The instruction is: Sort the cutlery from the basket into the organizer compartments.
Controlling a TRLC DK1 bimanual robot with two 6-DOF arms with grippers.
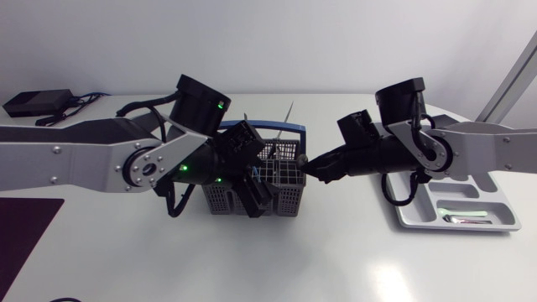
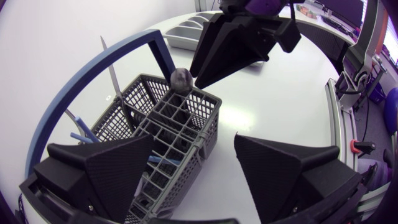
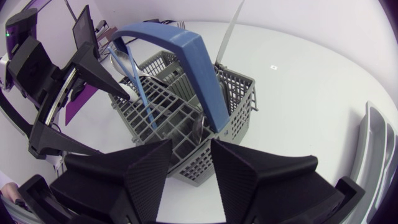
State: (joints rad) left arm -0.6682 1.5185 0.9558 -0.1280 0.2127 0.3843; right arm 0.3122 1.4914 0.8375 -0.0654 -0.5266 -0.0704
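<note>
While L tool (image 2: 194,138) gapes over basket (image 2: 186,115), R tool (image 3: 191,144) (nearby) is barely parted.

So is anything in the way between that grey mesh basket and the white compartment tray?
No loose thing lies on the table between the grey mesh basket and the white organizer tray. Only the right arm's own black gripper spans that gap.
</note>
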